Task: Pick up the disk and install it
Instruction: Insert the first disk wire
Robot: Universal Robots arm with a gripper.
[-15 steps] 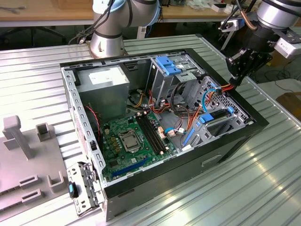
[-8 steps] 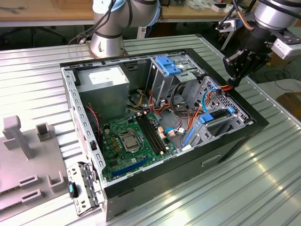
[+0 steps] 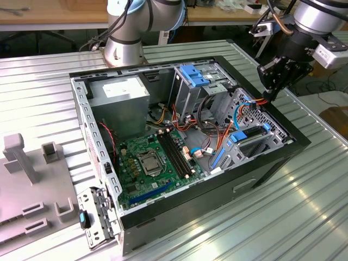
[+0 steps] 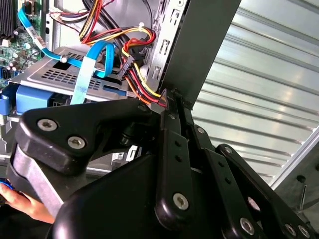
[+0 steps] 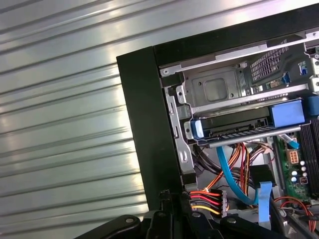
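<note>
The disk (image 3: pixel 251 136) lies flat in the lower slot of the metal drive cage (image 3: pixel 261 117) at the case's corner on the exterior view's right. In the first wrist view the disk (image 5: pixel 234 125) is a dark slab edged by a bright blue rail (image 5: pixel 286 113). My black gripper (image 3: pixel 270 95) hangs over the case's rim just beyond that cage, and its fingers are shut. In both wrist views the gripper (image 4: pixel 172 97) (image 5: pixel 167 195) has its tips against a bundle of red, orange and yellow power wires (image 5: pixel 205 201). Whether it pinches them I cannot tell.
The open computer case (image 3: pixel 163 206) lies on a ribbed metal table (image 3: pixel 261 228), with a grey power supply (image 3: pixel 119 98), motherboard (image 3: pixel 147 163) and a blue bracket (image 3: pixel 196 73). Grey fixtures (image 3: pixel 22 157) stand at the exterior view's left. A person's hand (image 4: pixel 22 205) shows beside the gripper body.
</note>
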